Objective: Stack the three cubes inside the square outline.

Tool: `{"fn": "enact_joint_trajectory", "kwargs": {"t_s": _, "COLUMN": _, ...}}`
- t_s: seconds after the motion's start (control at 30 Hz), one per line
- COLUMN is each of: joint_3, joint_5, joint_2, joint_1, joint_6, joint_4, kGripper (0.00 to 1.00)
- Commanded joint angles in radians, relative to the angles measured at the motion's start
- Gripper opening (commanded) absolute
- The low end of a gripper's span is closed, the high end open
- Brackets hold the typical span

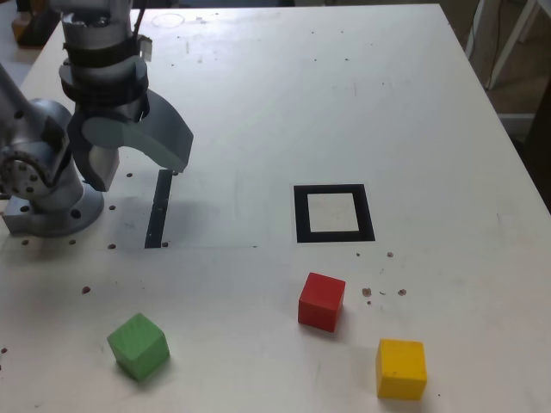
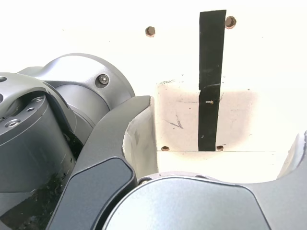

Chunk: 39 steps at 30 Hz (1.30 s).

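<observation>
Red, matte and small, a cube [image 1: 321, 302] sits on the pale table [image 1: 250, 344] just below the square outline [image 1: 303, 214] in the exterior view, while a yellow cube [image 1: 401, 370] lies toward the lower right and a green cube [image 1: 139, 347] rests askew at lower left, well apart from both; above the narrow black strip [image 1: 158, 209], the gripper [image 1: 142, 178] hangs beside the arm's base [image 1: 56, 213] with its jaws spread wide and nothing between them; the blocks look light and stiff, likely wood or hard foam, neither fragile nor especially slippery, and each would best be taken by two opposite upright faces, low enough to leave the top free for stacking, with the jaws turned to match the green one's skewed sides; no box, tray or other container is in sight, and the flat black frame, the nearest thing to one, encloses only bare pale surface
</observation>
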Motion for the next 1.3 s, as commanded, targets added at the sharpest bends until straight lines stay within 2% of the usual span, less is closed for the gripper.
{"fn": "enact_joint_trajectory", "kwargs": {"t_s": 0.0, "joint_3": 0.001, "joint_5": 0.005, "joint_2": -0.005, "joint_1": -0.007, "joint_6": -0.006, "joint_4": 0.000, "kGripper": 1.00}}
{"fn": "enact_joint_trajectory", "kwargs": {"t_s": 0.33, "joint_3": -0.029, "joint_5": 0.015, "joint_2": -0.006, "joint_1": -0.036, "joint_6": -0.021, "joint_4": 0.012, "kGripper": 0.99}}
{"fn": "enact_joint_trajectory", "kwargs": {"t_s": 0.5, "joint_3": -0.101, "joint_5": 0.001, "joint_2": 0.009, "joint_1": -0.101, "joint_6": -0.057, "joint_4": 0.023, "kGripper": 0.99}}
{"fn": "enact_joint_trajectory", "kwargs": {"t_s": 0.63, "joint_3": -0.217, "joint_5": -0.009, "joint_2": 0.077, "joint_1": -0.210, "joint_6": -0.107, "joint_4": 0.024, "kGripper": 0.98}}
{"fn": "enact_joint_trajectory", "kwargs": {"t_s": 0.87, "joint_3": -0.412, "joint_5": 0.010, "joint_2": 0.229, "joint_1": -0.363, "joint_6": -0.198, "joint_4": 0.075, "kGripper": 0.97}}
{"fn": "enact_joint_trajectory", "kwargs": {"t_s": 1.27, "joint_3": -0.619, "joint_5": 0.033, "joint_2": 0.428, "joint_1": -0.449, "joint_6": -0.270, "joint_4": 0.117, "kGripper": 0.97}}
